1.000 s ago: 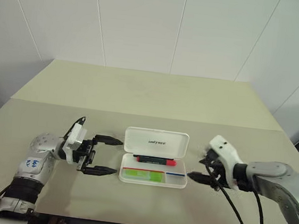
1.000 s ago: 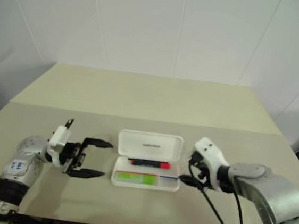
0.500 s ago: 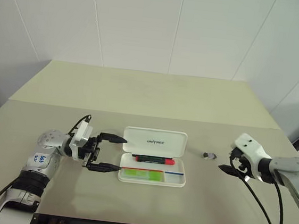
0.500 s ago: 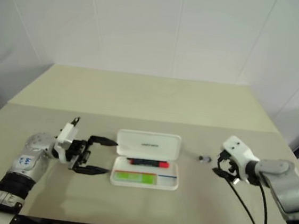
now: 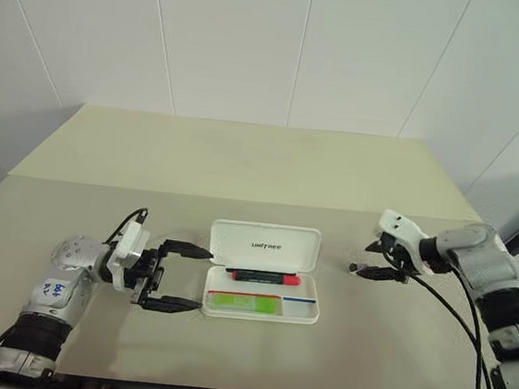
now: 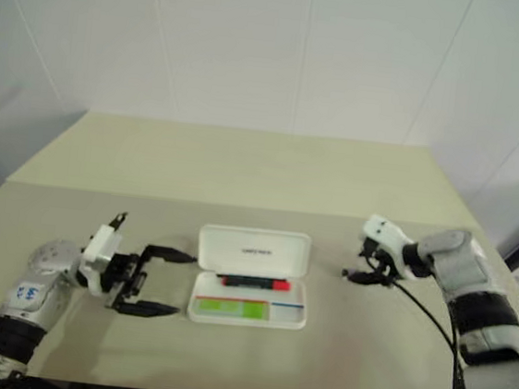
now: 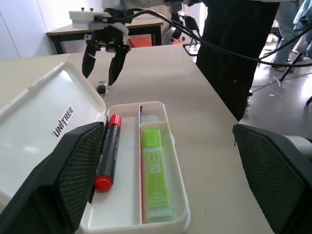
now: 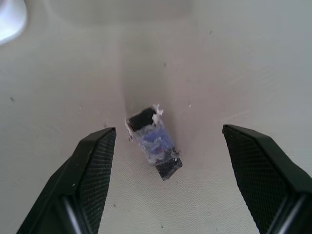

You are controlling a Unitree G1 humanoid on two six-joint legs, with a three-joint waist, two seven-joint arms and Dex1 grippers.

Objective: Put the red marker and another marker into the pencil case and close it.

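Pencil case [image 5: 263, 272] open on beige table [image 5: 244, 160]; white panelled walls [image 5: 229, 43] behind

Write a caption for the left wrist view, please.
Open case holding red marker and green highlighter, framed by the open left pincer.

silver arms, white wrist housings, black cables, black two-fingered tools
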